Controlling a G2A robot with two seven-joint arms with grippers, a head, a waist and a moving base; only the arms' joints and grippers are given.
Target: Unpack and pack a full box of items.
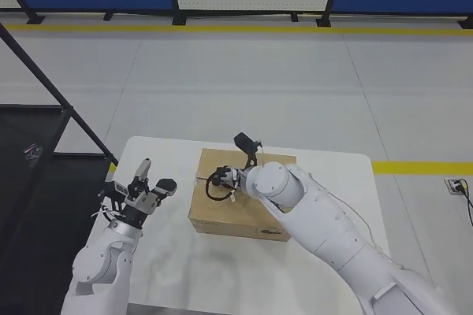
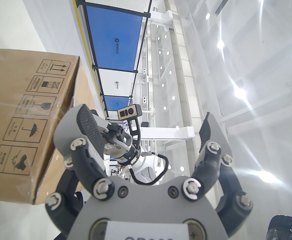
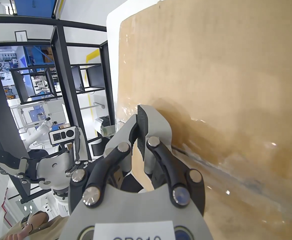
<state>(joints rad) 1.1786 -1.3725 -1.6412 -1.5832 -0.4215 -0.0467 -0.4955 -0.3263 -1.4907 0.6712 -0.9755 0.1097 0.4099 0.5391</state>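
i log the box [image 1: 221, 216] as matt brown cardboard, its seam covered by glossy, wrinkled clear tape [image 3: 235, 173]. the table [image 1: 165, 260] looks smooth and white. the left gripper [image 2: 147, 121] has matt grey fingers, black ribbed rubbery pads [image 2: 89, 128] and shiny metal screws [image 2: 103, 187].

One box [image 1: 219, 214], two pincers [image 2: 147, 123] [image 3: 139, 116].

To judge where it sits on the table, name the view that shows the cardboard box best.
The top view: the closed cardboard box shows on the white table, the right gripper over it. The left wrist view shows one printed side; the right wrist view, a close stretch of its taped top.
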